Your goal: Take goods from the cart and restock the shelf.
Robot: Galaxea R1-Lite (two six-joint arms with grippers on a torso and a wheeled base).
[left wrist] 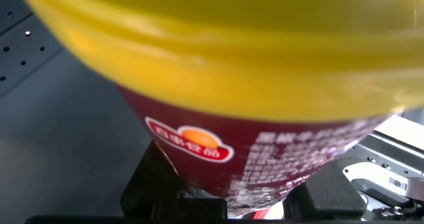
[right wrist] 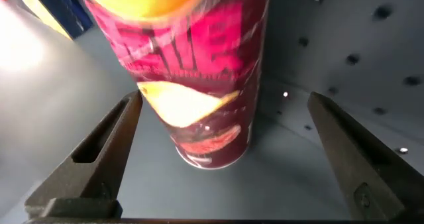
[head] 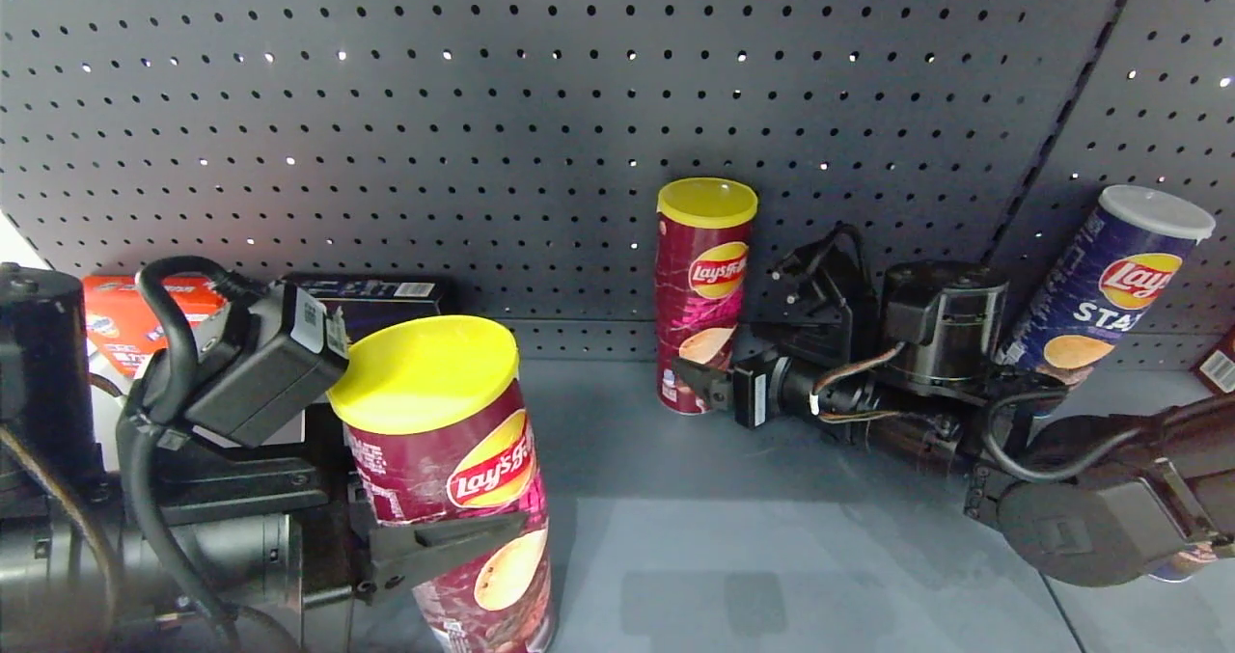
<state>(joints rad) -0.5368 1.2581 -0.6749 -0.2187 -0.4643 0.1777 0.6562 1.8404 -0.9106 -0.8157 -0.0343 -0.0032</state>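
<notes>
Clamping a maroon, yellow-lidded chip can [head: 446, 460] is the left tool [head: 468, 537]; the right tool [right wrist: 225, 105] gapes wide.

Head cam looks forward and down over the shelf [head: 772, 557], standing can [head: 702, 296] mid-frame; right wrist cam faces that same can from close; left wrist cam sits tight against the held can [left wrist: 265, 161], left of the standing can in head view.

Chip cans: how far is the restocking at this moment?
Done: one maroon can stands upright on the shelf by the back panel, the open right claw around it without touching. In hand: the left claw grips a second maroon can near the shelf front. Left: set that one down and release it.
</notes>
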